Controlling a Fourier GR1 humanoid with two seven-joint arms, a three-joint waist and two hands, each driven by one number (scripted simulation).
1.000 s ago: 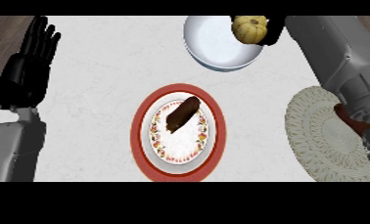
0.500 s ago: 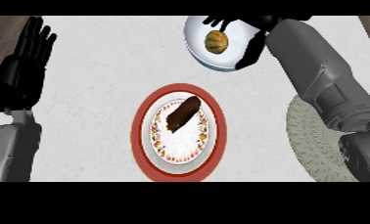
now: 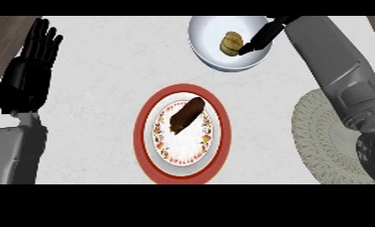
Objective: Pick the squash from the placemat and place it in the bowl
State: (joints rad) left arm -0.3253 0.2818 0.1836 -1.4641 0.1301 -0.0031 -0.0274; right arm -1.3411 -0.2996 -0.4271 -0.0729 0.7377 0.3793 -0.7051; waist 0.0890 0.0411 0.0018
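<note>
Small yellow-brown squash is noted lying inside the round white bowl, off the woven grey placemat, right hand held with fingers straightened just beside it; placement is judged done, only withdrawal left.

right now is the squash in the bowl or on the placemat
In: the squash lies inside the white bowl, off the placemat; fingers of the right hand are straight beside it.
</note>
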